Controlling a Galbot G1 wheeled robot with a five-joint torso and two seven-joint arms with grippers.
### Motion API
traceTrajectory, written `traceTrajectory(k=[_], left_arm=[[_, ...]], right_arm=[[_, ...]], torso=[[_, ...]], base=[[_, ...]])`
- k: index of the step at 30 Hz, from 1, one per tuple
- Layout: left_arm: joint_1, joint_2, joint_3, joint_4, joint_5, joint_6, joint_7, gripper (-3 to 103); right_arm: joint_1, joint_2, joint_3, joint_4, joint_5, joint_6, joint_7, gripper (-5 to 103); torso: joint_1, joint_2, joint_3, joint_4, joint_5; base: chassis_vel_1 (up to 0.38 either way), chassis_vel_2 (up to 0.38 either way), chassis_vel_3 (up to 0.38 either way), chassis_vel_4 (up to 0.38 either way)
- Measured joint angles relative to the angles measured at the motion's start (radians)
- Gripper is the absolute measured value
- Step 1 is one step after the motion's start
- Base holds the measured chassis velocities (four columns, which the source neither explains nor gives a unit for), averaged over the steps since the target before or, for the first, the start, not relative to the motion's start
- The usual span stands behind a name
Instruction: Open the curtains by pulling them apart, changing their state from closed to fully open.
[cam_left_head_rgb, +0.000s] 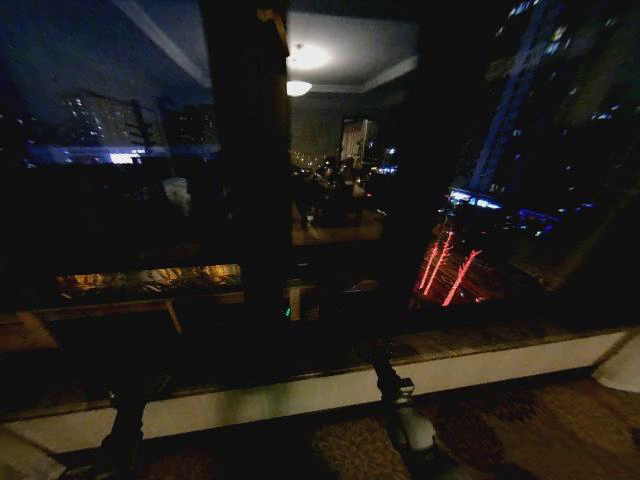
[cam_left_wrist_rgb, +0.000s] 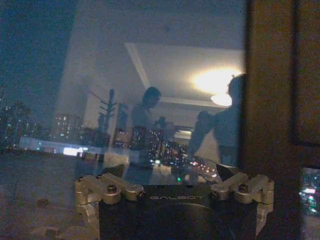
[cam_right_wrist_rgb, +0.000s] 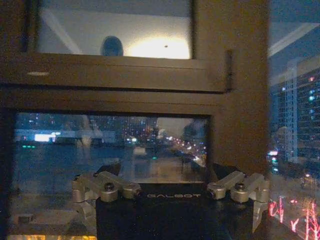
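Note:
The curtains show as pale cream fabric at the two lower corners of the head view, one hem at the left (cam_left_head_rgb: 18, 458) and one at the right (cam_left_head_rgb: 624, 364), with bare dark window glass between them. My left gripper (cam_left_wrist_rgb: 170, 172) faces the glass, open, with nothing between its fingers. My right gripper (cam_right_wrist_rgb: 162, 171) faces the brown window frame (cam_right_wrist_rgb: 235, 100), also open and holding nothing. In the head view both arms rise from the bottom edge, the left arm (cam_left_head_rgb: 125, 425) and the right arm (cam_left_head_rgb: 400, 410), each apart from the fabric.
A dark vertical window post (cam_left_head_rgb: 250, 150) splits the glass. A white sill (cam_left_head_rgb: 300, 395) runs below it, and patterned carpet (cam_left_head_rgb: 500, 430) lies in front. The glass reflects a ceiling lamp (cam_left_head_rgb: 300, 88) and city lights outside.

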Motion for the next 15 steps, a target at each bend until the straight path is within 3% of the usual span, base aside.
traceTrajectory(k=[15], left_arm=[[0.000,0.000,0.000,0.000,0.000,0.000,0.000,100]], right_arm=[[0.000,0.000,0.000,0.000,0.000,0.000,0.000,100]], torso=[[0.000,0.000,0.000,0.0001,0.0000]], base=[[-0.353,-0.344,0.341,0.352]])
